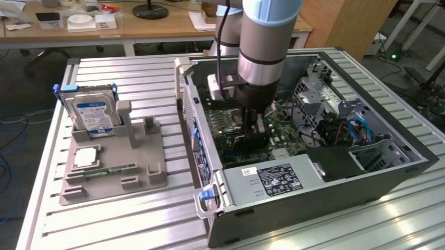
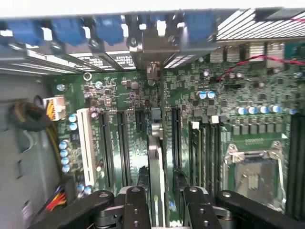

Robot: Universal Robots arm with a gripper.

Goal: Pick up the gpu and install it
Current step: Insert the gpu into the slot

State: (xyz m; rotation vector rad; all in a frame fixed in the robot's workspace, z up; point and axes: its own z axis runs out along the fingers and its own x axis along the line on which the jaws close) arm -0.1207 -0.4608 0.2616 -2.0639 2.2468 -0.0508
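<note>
A: What sits closest to the lens?

B: The gripper (image 2: 158,202), its two black fingers (image 2: 135,210) part open on either side of the gpu (image 2: 156,181). From the wrist the card shows edge-on, a thin pale strip running away from the fingers toward the case's rear wall, standing over the long black slots of the motherboard (image 2: 190,119). Whether its lower edge is in a slot I cannot tell; the fingers cut off its near end.

A: And the big things?

B: The aluminium-slatted table (image 1: 104,229) carries everything. On it lies the open computer case (image 1: 306,208), toward the edge at the exterior view's right, with the robot arm (image 1: 268,36) reaching down into it. The arm's wrist hides much of the board's middle, and the card itself is just a dark shape below the gripper (image 1: 254,136) there.

A: Anything else inside?

B: The power supply (image 1: 274,179) with its black label fills the case's near end. An empty processor socket (image 2: 255,174) lies beside the slots.

A: Outside the case?

B: A grey parts holder (image 1: 114,166) near the table edge at the exterior view's left. A hard drive (image 1: 94,115) with a blue label stands upright in its far end. A processor chip (image 1: 85,156) lies flat in front of that, and a narrow green memory stick (image 1: 108,170) lies nearer still.
</note>
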